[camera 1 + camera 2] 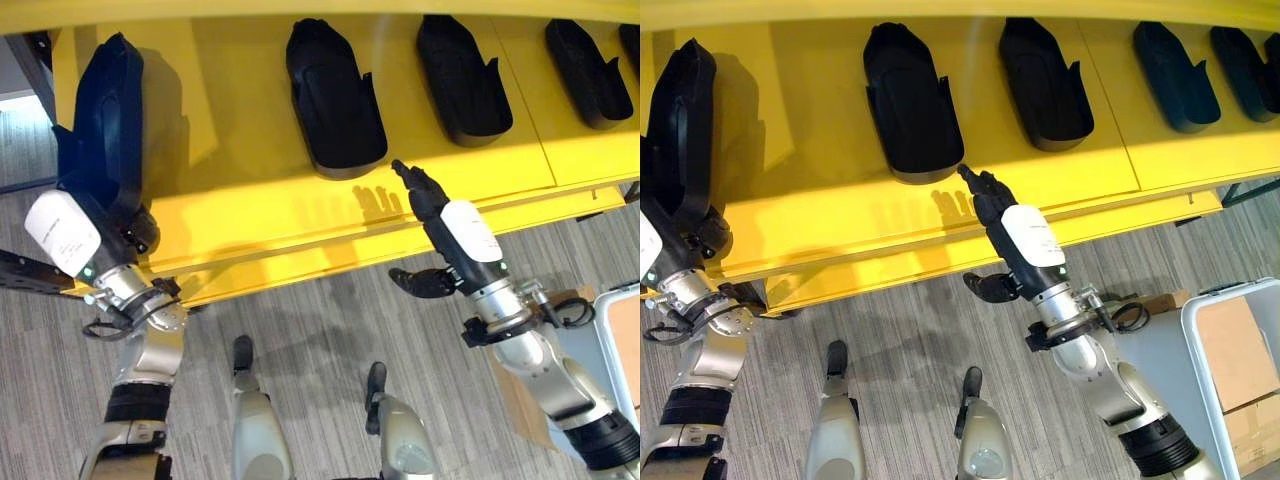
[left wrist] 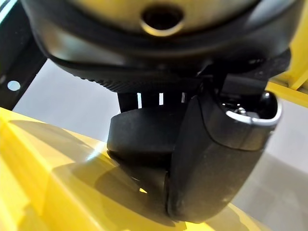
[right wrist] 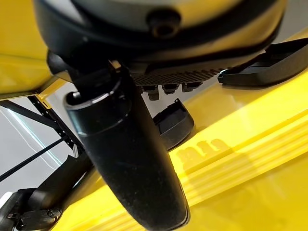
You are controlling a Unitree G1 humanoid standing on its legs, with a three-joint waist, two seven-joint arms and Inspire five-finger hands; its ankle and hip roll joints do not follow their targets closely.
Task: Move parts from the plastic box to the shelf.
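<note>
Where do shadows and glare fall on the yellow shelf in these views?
Left eye view: the right hand casts a finger shadow on the shelf; the held part shadows its right. Left wrist view: a bright glint beside the part's shadow. Right wrist view: finger shadows on the shelf front.

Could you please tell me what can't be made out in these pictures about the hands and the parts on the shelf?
- Left hand: its fingers are hidden behind the dark part it holds, so the grip can't be judged.
- Part under the left hand: in the left wrist view the thumb covers most of it.
- Rightmost part on the shelf: cut off by the frame edge.
</note>
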